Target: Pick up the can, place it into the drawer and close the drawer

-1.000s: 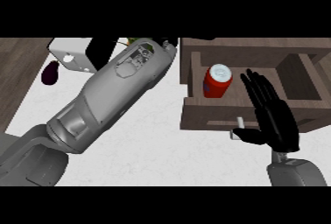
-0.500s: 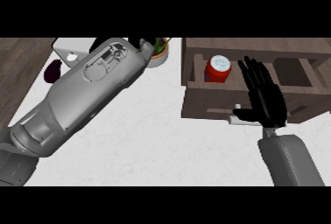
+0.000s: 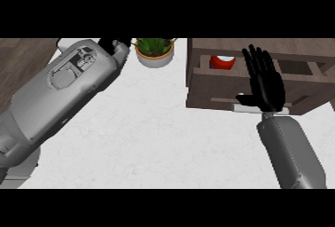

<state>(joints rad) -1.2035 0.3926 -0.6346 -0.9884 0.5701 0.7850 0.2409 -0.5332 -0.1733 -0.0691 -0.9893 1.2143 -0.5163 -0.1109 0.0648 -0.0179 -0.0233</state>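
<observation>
**Can in the drawer, right hand flat at the drawer front**

Head view, looking steeply down: a white, faintly marbled counter (image 3: pixel 157 133) filled most of the scene. At the upper right sat an open dark brown wooden drawer (image 3: pixel 216 95). Inside it, toward the back left, stood the red cylindrical can with a pale top (image 3: pixel 222 62), upright as far as could be told and held by nothing. The black right hand (image 3: pixel 265 84) rose from its grey forearm at the lower right, fingers straight and together, lying over the drawer's front edge and partly over its opening. The thumb stuck out to the left beside a small pale handle (image 3: pixel 245 107) on the drawer front. Whether the palm actually touched the wood could not be told. The left forearm crossed the upper left corner, and only a dark sliver of the left hand (image 3: pixel 112 44) showed near the top edge, so its fingers could not be judged. Just to its right stood a green leafy plant in a white round pot (image 3: pixel 154 55).

Judging from this, placing looked done and closing remained. A push landing off-centre might skew the drawer, and fingers reaching over the opening might get caught at the edge or knock the can over.
</observation>
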